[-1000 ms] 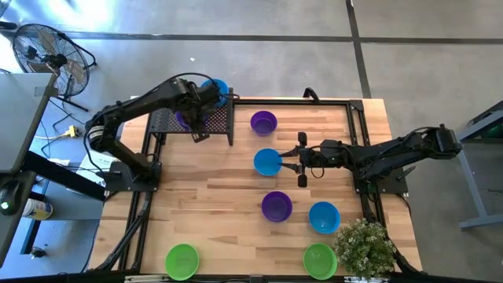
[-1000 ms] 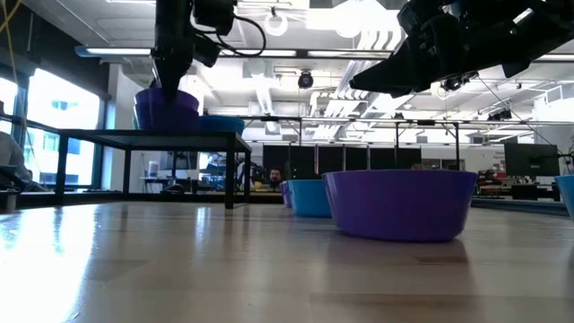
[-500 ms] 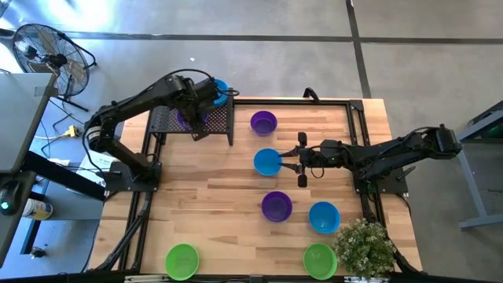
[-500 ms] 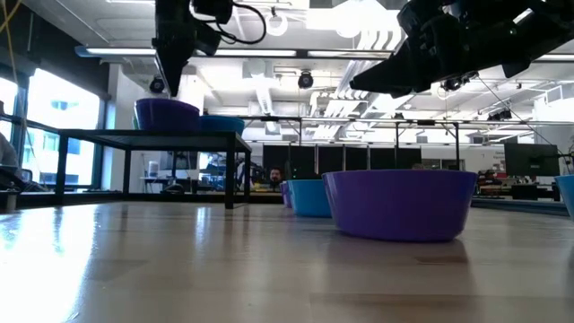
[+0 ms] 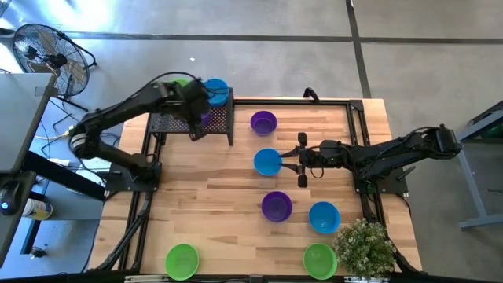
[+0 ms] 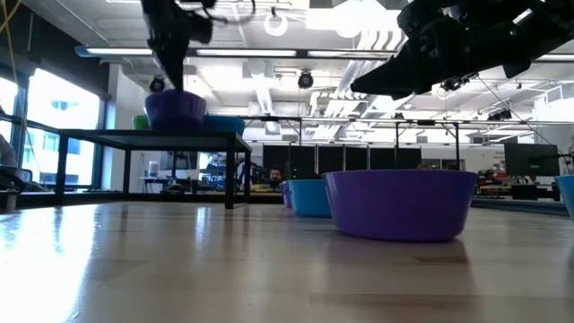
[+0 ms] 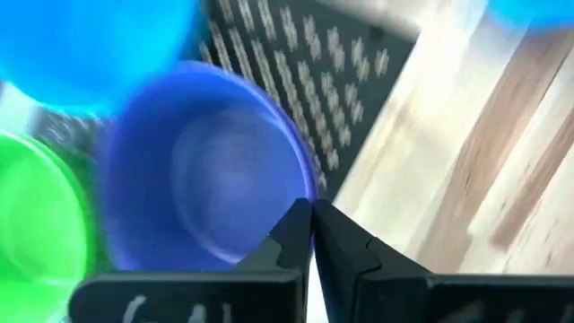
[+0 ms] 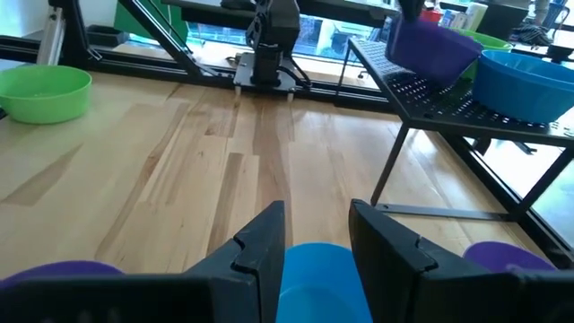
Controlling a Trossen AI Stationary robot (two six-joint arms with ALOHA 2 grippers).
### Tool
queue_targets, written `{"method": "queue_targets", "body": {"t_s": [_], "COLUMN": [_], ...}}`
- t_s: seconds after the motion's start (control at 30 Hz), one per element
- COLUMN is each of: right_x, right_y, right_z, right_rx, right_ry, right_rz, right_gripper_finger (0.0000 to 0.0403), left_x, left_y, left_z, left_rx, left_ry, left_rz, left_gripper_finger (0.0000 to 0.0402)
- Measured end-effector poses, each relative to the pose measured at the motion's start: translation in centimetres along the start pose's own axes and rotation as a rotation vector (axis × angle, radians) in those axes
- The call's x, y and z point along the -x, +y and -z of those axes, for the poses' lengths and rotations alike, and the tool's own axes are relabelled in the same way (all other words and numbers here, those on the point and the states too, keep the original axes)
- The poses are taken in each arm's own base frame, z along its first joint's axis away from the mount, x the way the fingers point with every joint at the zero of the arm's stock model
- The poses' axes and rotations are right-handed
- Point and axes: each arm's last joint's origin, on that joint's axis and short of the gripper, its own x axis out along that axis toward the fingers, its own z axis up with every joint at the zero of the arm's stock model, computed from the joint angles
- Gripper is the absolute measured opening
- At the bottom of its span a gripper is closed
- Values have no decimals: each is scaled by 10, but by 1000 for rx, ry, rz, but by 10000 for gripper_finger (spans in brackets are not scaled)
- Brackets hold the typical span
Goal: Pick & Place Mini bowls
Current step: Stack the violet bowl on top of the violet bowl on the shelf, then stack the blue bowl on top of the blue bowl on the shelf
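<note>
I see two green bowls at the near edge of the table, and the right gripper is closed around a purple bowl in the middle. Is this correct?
Not quite: in the high view the right gripper is at a blue bowl, not a purple one, with its fingers part open well above the rim. The two green bowls are as you say.

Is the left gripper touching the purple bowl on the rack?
Touching. In the left wrist view the left gripper is shut on the purple bowl's rim, pinched between its fingertips; the right wrist view shows that bowl tilted above the rack.
</note>
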Motion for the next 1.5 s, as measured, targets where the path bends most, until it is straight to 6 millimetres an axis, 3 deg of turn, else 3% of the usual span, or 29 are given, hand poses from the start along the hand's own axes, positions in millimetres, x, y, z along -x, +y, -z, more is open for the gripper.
{"method": "queue_targets", "body": {"t_s": [0.2,0.3,0.53,0.9,1.0,1.3,1.5], "right_x": [0,0,0,0,0,0,0], "right_y": [-2,-4,-4,-4,-4,-4,-6], "right_z": [-1,-1,-1,-1,-1,-1,-1], "right_rx": [-29,-48,-73,-66,-65,-65,-79], "right_ry": [-4,-2,-2,-2,-2,-1,-1], "right_rz": [72,125,142,142,142,146,189], "right_gripper_finger": [114,114,114,114,114,114,114], "left_x": [24,23,-3,-11,-11,-11,1], "left_y": [1,0,-6,-6,-6,-6,-8], "left_z": [17,28,48,53,53,53,47], "left_rx": [36,33,21,38,37,30,73], "left_ry": [-303,-389,-285,-205,-206,-207,-345], "left_rz": [14,15,13,-12,-4,-3,41], "left_gripper_finger": [3,3,3,3,26,140,132]}}
